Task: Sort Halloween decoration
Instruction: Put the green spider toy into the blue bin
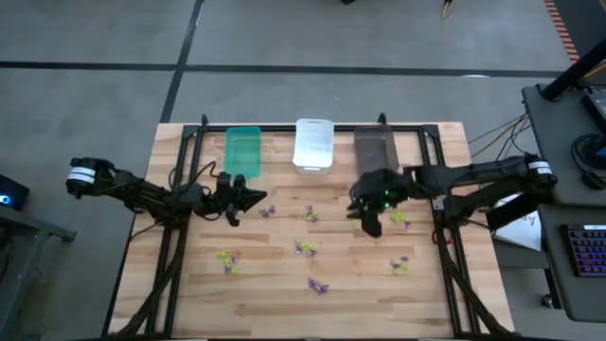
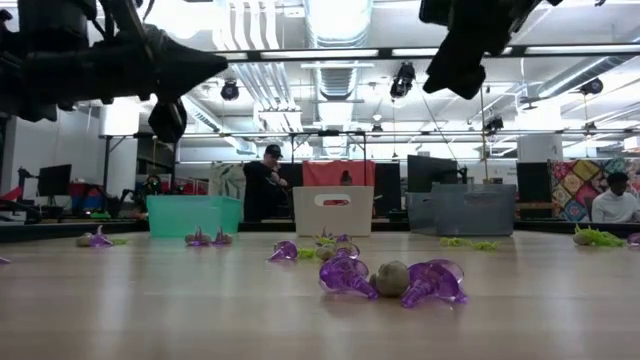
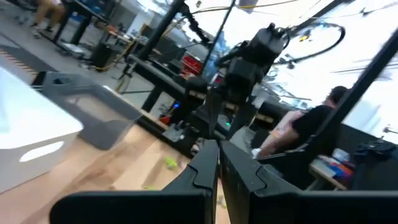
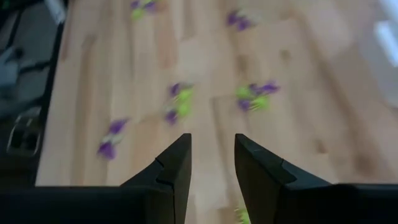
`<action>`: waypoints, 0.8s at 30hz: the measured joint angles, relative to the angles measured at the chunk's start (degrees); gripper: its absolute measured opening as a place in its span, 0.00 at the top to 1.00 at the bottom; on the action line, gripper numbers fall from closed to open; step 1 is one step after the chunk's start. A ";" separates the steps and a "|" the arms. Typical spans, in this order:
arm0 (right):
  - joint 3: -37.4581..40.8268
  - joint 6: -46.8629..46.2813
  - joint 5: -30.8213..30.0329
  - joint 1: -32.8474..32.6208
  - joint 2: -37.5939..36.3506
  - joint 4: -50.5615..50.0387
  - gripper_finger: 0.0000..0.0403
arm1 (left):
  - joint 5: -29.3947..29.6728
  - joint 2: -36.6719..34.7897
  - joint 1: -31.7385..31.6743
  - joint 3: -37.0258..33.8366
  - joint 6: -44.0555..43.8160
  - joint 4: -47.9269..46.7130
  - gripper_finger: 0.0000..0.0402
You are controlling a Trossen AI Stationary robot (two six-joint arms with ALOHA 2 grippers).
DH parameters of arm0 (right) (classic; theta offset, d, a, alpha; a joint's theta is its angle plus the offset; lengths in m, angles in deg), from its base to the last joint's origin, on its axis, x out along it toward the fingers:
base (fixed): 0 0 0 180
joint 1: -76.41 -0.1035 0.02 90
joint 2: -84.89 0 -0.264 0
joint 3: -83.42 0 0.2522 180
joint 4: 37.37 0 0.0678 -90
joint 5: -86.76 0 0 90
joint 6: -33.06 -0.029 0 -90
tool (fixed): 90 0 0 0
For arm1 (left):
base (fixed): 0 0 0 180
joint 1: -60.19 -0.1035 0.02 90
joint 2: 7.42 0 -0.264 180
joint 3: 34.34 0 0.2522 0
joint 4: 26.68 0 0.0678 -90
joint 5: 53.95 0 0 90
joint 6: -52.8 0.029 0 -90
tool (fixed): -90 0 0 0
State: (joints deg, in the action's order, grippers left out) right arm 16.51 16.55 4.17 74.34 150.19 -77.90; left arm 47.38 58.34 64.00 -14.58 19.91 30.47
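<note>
The wooden surface (image 1: 284,294) carries three bins in a row along its 12 o'clock edge: green bin (image 1: 243,151), white bin (image 1: 313,144), dark grey bin (image 1: 376,149). This placement probably keeps the central working area free and puts the row within reach of both arms.

The left arm waits at 9 o'clock. Its left tool (image 1: 248,201) is fully closed and holds nothing, with the fingers pressed together in the left wrist view.

The right tool (image 1: 370,221) hangs above the surface at 2 o'clock, its fingers partly apart with nothing between them. It points down, judged to be lining up a pick.

The Halloween decoration (image 1: 305,248), purple and yellow-green trinkets, lies scattered across the middle of the surface, none visibly in a bin.
</note>
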 joint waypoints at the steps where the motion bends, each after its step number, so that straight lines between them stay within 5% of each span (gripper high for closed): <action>1: 0.00 0.00 -0.02 -1.32 0.44 0.00 0.73 | 0.00 0.00 0.44 0.00 -0.81 0.05 1.00; 6: 0.00 -0.02 -3.39 -6.16 3.10 0.10 0.73 | 0.08 -0.02 1.80 0.00 -13.38 -2.15 1.00; 14: 0.02 -0.71 -7.51 -7.68 4.96 1.44 0.73 | -0.01 -0.04 3.97 2.03 -16.84 -6.43 1.00; 24: 0.02 -0.96 -7.60 -7.68 4.79 2.49 0.73 | -5.99 -0.56 4.00 17.72 -14.60 -46.34 1.00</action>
State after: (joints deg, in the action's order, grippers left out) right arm 16.54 15.59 -3.42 66.65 154.97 -75.41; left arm 41.39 57.78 68.00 3.14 5.31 -15.87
